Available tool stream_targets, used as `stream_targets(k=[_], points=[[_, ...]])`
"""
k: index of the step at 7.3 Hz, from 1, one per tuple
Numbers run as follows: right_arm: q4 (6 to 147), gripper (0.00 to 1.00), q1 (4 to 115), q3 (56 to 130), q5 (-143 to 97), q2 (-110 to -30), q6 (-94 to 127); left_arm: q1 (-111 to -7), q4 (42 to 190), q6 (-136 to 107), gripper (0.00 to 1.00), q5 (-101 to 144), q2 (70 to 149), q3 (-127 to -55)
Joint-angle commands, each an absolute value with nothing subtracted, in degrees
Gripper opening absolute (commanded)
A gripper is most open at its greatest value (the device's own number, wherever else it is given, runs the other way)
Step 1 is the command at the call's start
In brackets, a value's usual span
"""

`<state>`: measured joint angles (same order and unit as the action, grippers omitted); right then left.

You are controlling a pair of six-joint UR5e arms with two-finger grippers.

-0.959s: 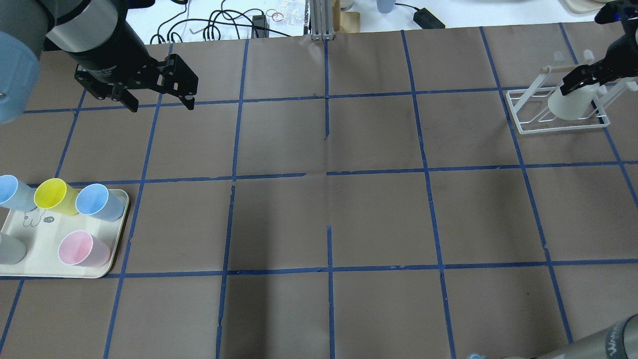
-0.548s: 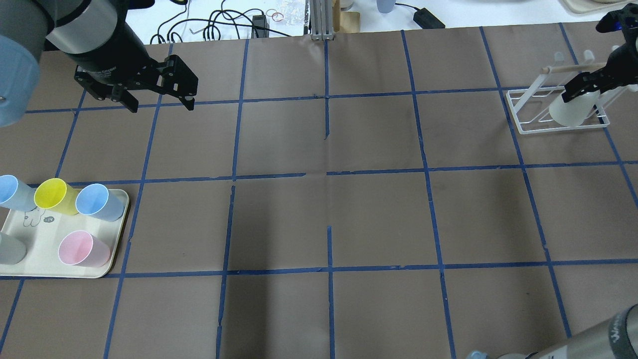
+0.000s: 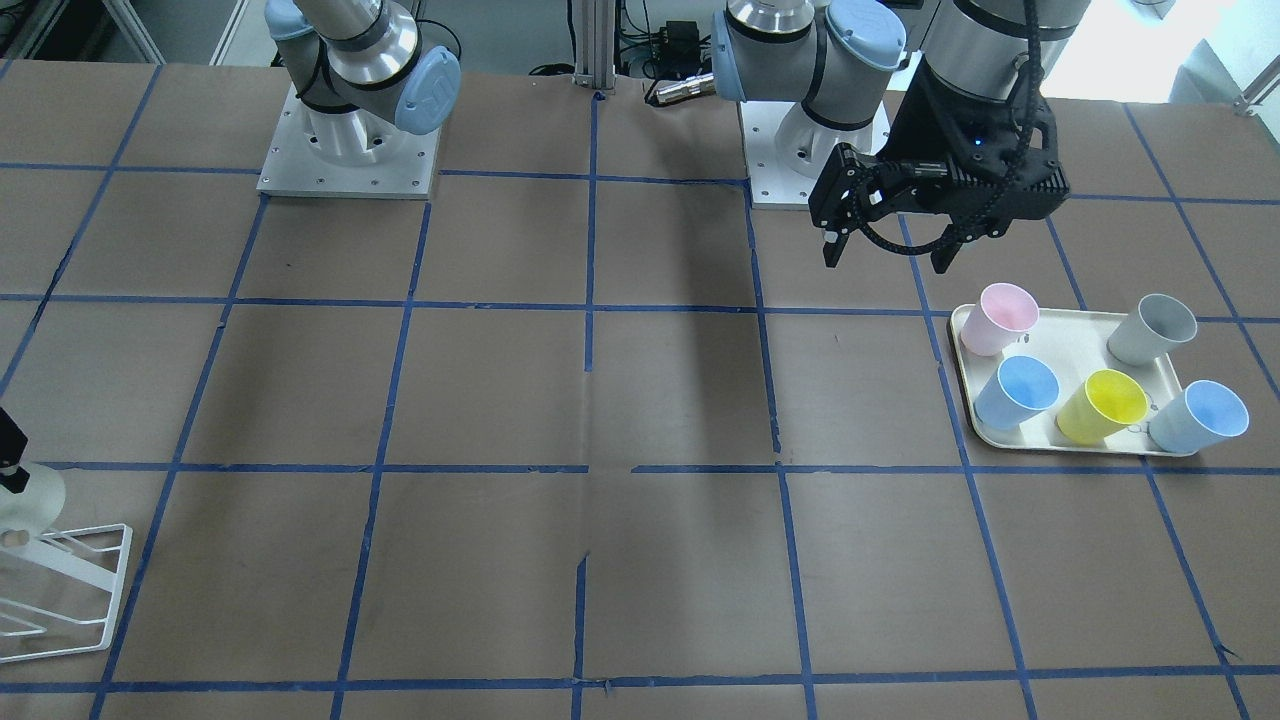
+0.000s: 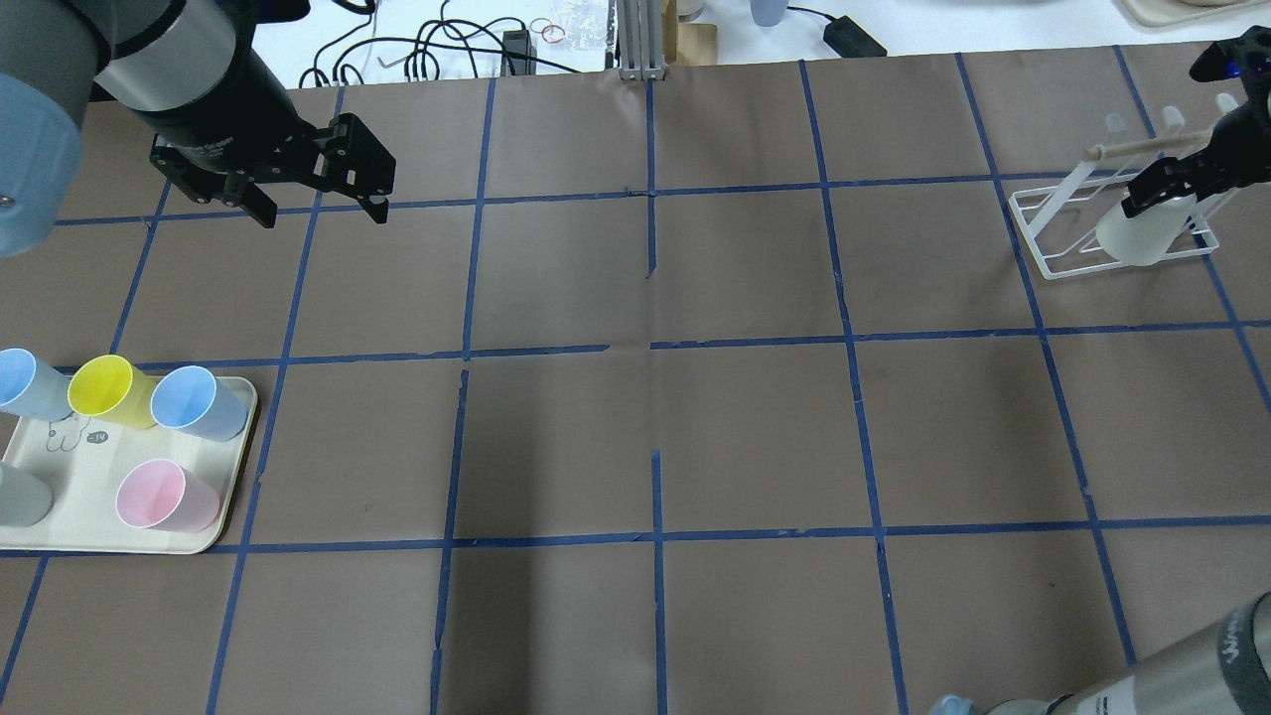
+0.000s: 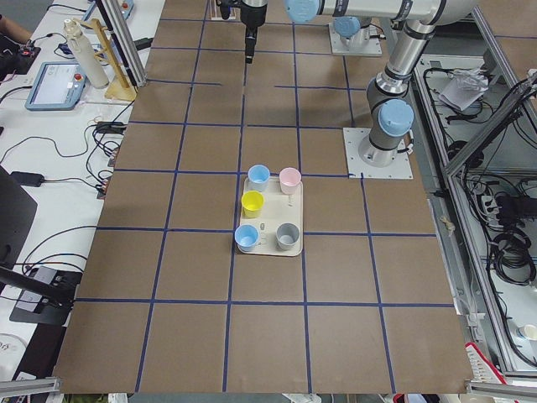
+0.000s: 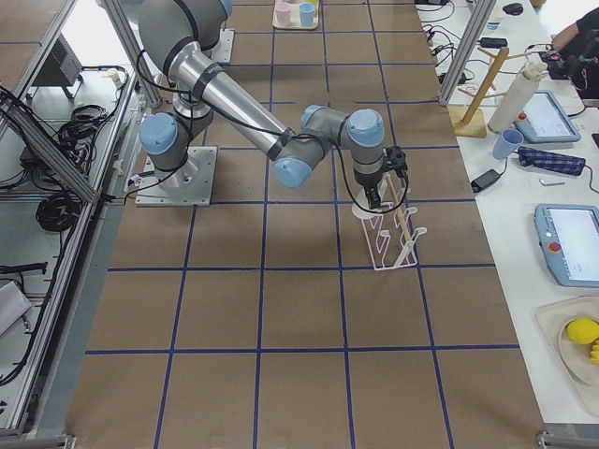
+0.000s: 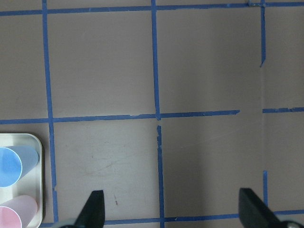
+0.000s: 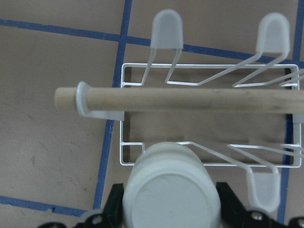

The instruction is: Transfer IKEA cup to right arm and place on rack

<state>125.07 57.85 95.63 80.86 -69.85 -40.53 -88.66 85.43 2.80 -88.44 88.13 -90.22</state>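
The IKEA cup (image 4: pixel 1140 234) is pale cream and hangs upside down, its closed bottom facing the right wrist camera (image 8: pixel 171 192). My right gripper (image 4: pixel 1178 185) is shut on it and holds it over the near side of the white wire rack (image 4: pixel 1060 260), just in front of the wooden rod (image 8: pixel 190 99). From the front, the cup (image 3: pixel 30 495) and the rack (image 3: pixel 70 590) sit at the left edge. The exterior right view shows the cup (image 6: pixel 361 212) at the rack (image 6: pixel 398 245). My left gripper (image 4: pixel 320 199) is open and empty, high above the table.
A cream tray (image 4: pixel 79 497) at the near left holds a yellow cup (image 4: pixel 103 389), a pink cup (image 4: pixel 164 497), two blue cups and a grey cup (image 3: pixel 1152 330). Cables and tools lie on the white bench beyond the far table edge.
My right gripper has carried the cup a little to the right and lower into the rack. The rack's base has shifted slightly. The left arm has barely moved.
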Motion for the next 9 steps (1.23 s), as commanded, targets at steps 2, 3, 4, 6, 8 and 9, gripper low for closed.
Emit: stream_targets(k=[2,3,4,6,8,9], points=[[125.1,0.25,57.8,95.5,80.9,-68.9,-40.4,-88.6,85.4,2.8,1.0,-88.5,88.2,-90.3],[125.2,0.56,57.8,95.5,80.9,-68.9,-40.3,-88.5,85.4,2.9,1.0,-88.5,88.2,-90.3],[125.5,1.0,57.8,95.4,80.7,-68.9,-40.2,-88.5,85.5,2.9,1.0,-88.5,88.2,-90.3],[125.3,1.0,57.9,95.4,80.9,-69.3,-39.6,-88.3,85.4,2.9,1.0,-88.5,88.2,-90.3],[124.5,1.0,58.3,95.4,81.6,-70.9,-39.2,-88.3,85.5,2.9,1.0,-88.5,88.2,-90.3],[122.4,1.0,58.3,95.4,82.0,-72.6,-39.1,-88.3,85.5,2.9,1.0,-88.5,88.2,-90.3]])
